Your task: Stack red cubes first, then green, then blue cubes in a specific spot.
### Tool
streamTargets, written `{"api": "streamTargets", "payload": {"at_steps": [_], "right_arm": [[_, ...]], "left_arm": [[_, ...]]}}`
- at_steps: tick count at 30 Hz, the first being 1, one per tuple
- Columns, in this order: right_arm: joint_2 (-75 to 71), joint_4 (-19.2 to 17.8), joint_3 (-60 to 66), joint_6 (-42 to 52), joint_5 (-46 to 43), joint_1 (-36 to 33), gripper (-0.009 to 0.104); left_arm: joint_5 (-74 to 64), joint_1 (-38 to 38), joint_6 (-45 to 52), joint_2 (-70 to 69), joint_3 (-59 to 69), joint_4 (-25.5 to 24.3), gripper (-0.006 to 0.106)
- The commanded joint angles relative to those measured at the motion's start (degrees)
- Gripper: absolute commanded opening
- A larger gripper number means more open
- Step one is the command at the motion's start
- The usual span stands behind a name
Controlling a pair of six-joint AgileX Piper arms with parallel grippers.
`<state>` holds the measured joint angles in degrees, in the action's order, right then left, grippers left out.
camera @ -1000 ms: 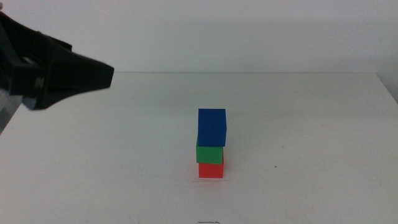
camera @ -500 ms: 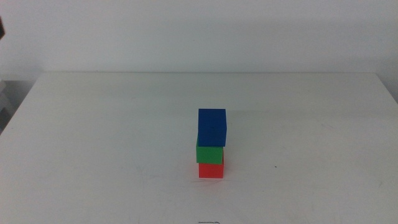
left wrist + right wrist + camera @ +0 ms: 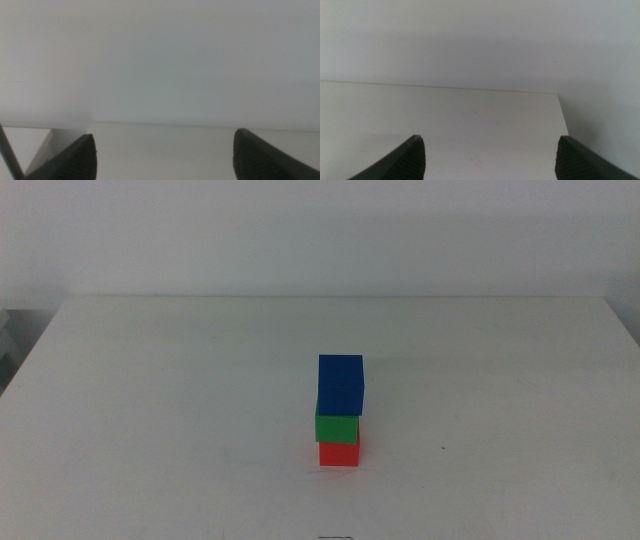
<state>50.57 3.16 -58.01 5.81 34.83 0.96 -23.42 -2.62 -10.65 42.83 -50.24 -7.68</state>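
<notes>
While parted, left end effector (image 3: pixel 164 157), right end effector (image 3: pixel 490 159), empty

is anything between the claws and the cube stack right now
Nothing visible. The blue cube sits on the green cube, which sits on the red cube, with bare table all around. Both claws, left and right, are open, out of the middle view.

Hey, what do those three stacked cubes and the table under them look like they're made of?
Blue cube, green cube and red cube: matte, evenly colored faces with no shine or grain, so likely painted wood, foam or plastic; the look can't settle which. Table: smooth plain white surface, probably laminate or painted board. Both grippers, left and right, wait open, away from the stack.
</notes>
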Motion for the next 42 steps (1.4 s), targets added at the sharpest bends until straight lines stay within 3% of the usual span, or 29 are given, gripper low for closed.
{"api": "streamTargets", "payload": {"at_steps": [1, 7, 16, 27, 35, 42], "right_arm": [[-0.46, -0.46, -1.37, 0.23, -3.94, -0.15, 0.067], [-3.50, -0.73, 0.09, 0.23, -5.43, -0.15, 0.067], [-21.82, -0.73, 25.25, 0.23, -27.33, -0.05, 0.067], [-46.47, -1.13, 53.03, 0.23, -26.38, 0.02, 0.067], [-51.37, -1.19, 58.65, 0.23, -25.21, 0.02, 0.067], [-51.37, -1.14, 58.65, 0.23, -25.06, 0.02, 0.067]], "left_arm": [[4.30, 0.06, -0.80, -1.64, -1.46, 1.98, 0.094], [5.65, 0.06, -0.80, -4.17, 0.66, 2.17, 0.094], [9.40, 0.06, -0.80, -21.22, 20.67, 2.17, 0.094], [9.46, 0.06, -0.80, -40.84, 42.64, 1.99, 0.094], [9.59, 0.06, -0.80, -44.79, 51.74, 2.08, 0.094], [7.35, 0.06, -0.80, -44.79, 51.73, 2.03, 0.094]]}}
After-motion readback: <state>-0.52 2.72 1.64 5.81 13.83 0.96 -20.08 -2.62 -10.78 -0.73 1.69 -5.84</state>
